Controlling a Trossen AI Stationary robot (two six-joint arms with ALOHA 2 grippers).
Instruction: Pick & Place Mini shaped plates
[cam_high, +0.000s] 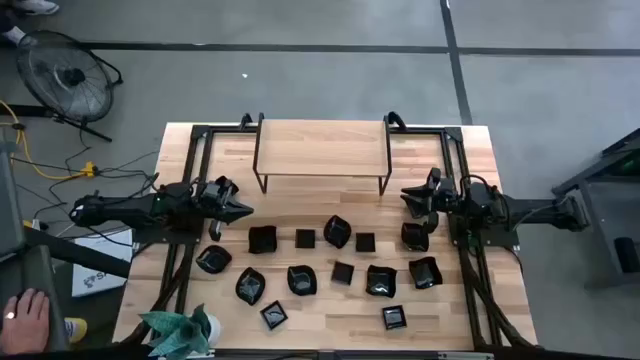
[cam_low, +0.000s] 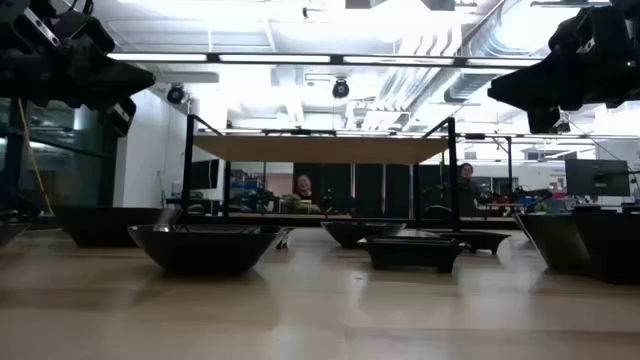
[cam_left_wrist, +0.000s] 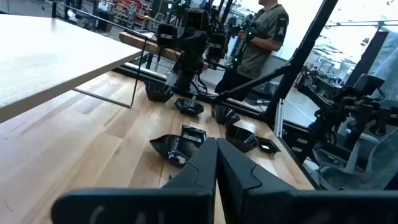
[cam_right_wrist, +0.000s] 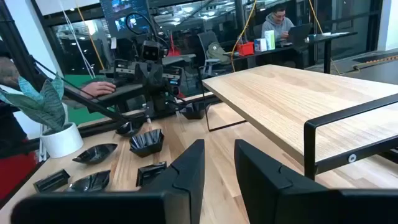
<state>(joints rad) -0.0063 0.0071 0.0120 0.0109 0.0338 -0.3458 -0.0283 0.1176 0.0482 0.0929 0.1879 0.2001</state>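
A: Where do the mini shaped plates (cam_high: 343, 272) lie?

B: Spread across the desk (cam_high: 470, 160), between both jaws; nothing gripped.

A: Jaw state?

B: Left gripper (cam_left_wrist: 216, 163) pressed together; right gripper (cam_right_wrist: 219, 163) slightly spread, ready to approach.

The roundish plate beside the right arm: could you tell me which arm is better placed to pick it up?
Probably the right. In the high view the right gripper hangs just above that roundish plate, its fingers slightly apart, while the left gripper, fingers closed, waits across the table.
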